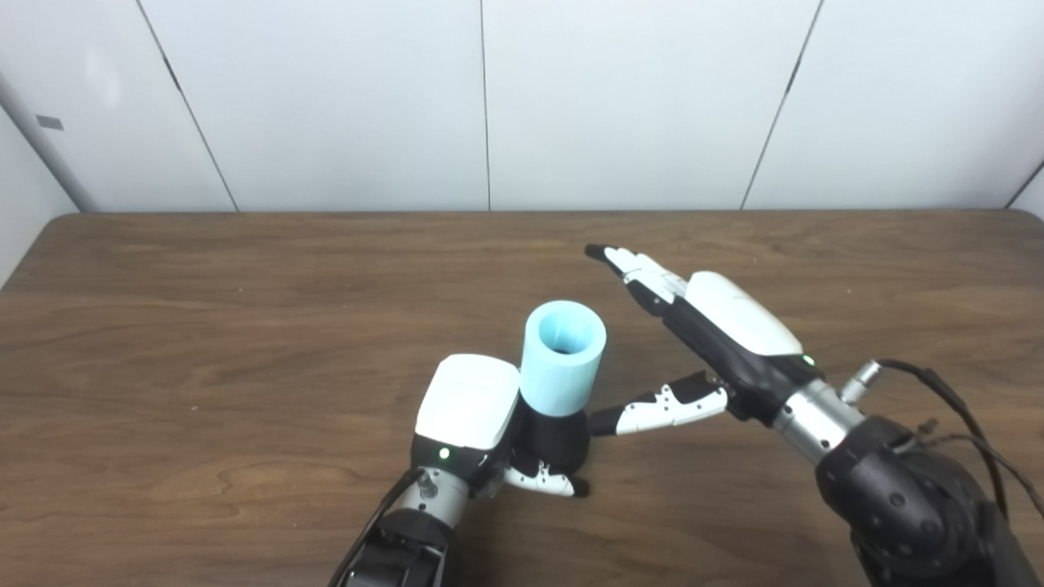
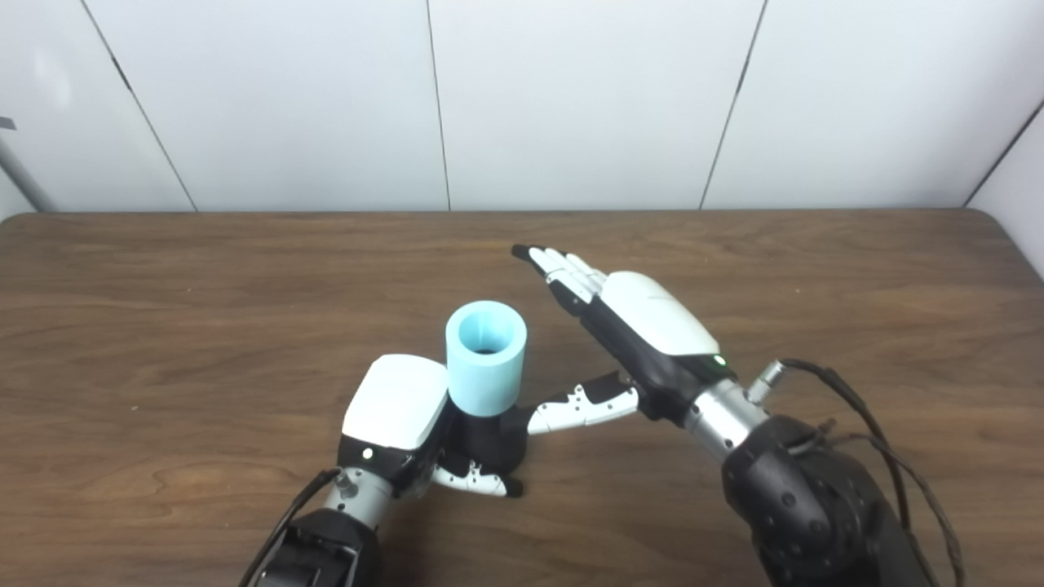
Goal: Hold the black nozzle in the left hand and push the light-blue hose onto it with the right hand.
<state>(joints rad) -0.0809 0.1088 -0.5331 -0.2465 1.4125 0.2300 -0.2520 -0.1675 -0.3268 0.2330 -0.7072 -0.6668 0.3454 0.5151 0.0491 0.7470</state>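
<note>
A black nozzle stands upright near the table's front middle, with my left hand wrapped around it; its thumb curls across the front of the base. A short light-blue hose sits on top of the nozzle, its open end facing up and tilted slightly right. My right hand is open just right of the hose, fingers stretched toward the back of the table and thumb pointing left toward the nozzle. It is not touching the hose.
The brown wooden table fills the view, backed by a white panelled wall. A black cable loops off my right wrist at the lower right.
</note>
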